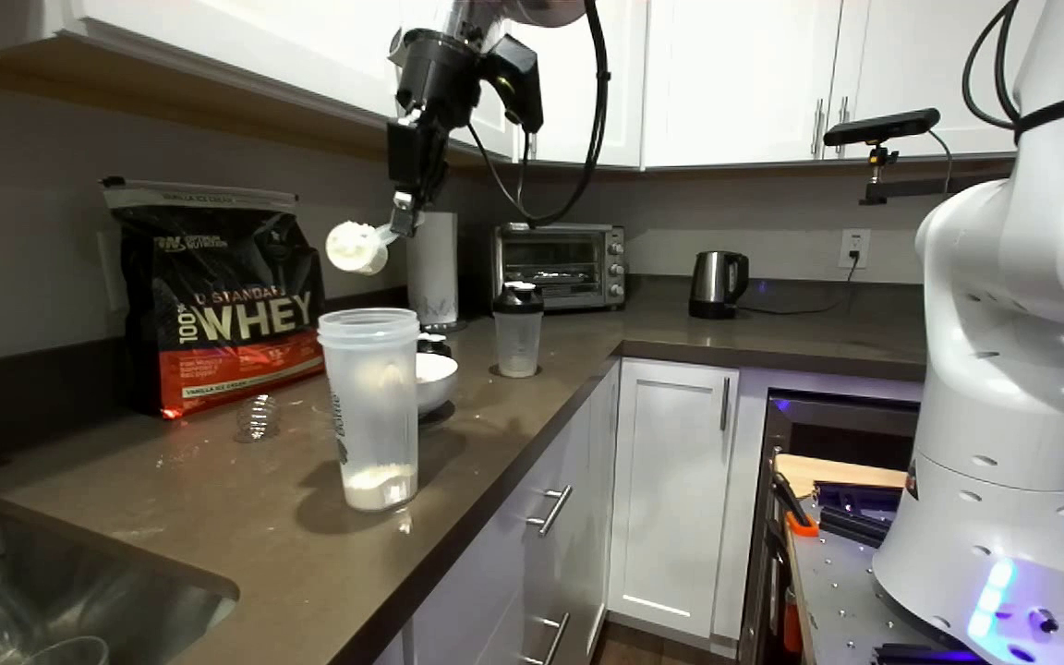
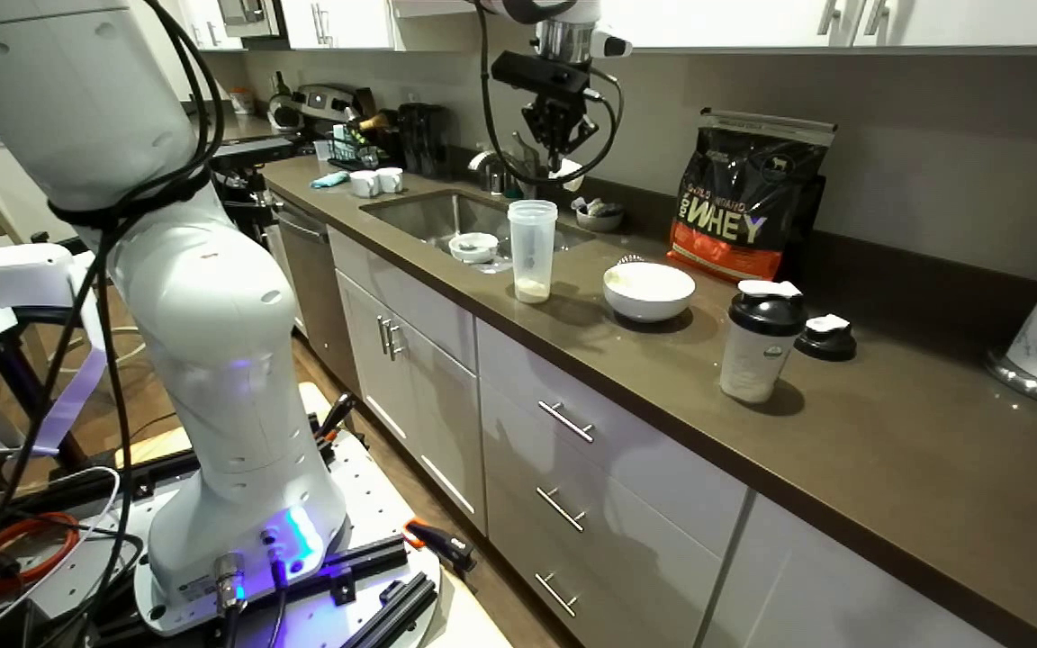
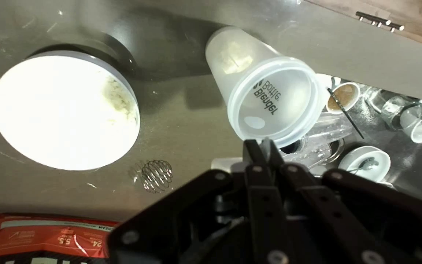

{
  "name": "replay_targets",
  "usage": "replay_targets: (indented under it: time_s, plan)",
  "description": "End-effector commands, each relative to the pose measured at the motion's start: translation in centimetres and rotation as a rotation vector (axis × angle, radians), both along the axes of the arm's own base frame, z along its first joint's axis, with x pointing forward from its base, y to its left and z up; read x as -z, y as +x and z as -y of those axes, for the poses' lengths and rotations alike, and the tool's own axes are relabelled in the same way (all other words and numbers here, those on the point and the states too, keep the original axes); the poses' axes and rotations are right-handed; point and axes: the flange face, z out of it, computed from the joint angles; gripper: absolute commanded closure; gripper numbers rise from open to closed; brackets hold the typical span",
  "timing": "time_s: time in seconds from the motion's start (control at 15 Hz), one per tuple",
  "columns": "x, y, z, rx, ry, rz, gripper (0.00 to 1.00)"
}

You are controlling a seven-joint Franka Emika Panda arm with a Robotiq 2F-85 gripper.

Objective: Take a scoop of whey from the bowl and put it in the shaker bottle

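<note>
I think the job is well on its way. A low heap of pale whey [image 1: 380, 488] sits at the bottom of the shaker bottle [image 1: 368, 397], which stands upright on the table [image 2: 924, 450]. The scoop [image 1: 358, 251] is up in the air, higher than the bottle's mouth. It looks tipped on its side, and some white whey seems to be in it, but I can't tell how much. I can't tell if it is right over the bottle. The bowl [image 2: 649, 308] sits near the bottle. In the wrist view, whey shows along one side of the bowl; the rest is too bright to make out. What is left, I think, is to drop the last of the whey into the bottle and take the scoop away.

The arm [image 2: 203, 288] stands tall, with its top out of view in both exterior views, and its far end hangs high over the table, pointing down. The jaws pinch the scoop's short handle, and the round cup sticks out past them on one side.
</note>
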Motion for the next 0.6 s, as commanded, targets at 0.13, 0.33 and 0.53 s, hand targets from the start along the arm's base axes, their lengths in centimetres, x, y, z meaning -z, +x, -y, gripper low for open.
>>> replay_targets:
  time_s: [0.13, 0.33, 0.53]
  plan:
    - [1.7, -0.3, -1.1, -0.051, -0.122, 0.067, 0.99]
    - [2.6, -0.8, -1.6, -0.070, -0.146, 0.073, 0.99]
    - [3.2, -1.2, -2.0, -0.083, -0.149, 0.065, 0.99]
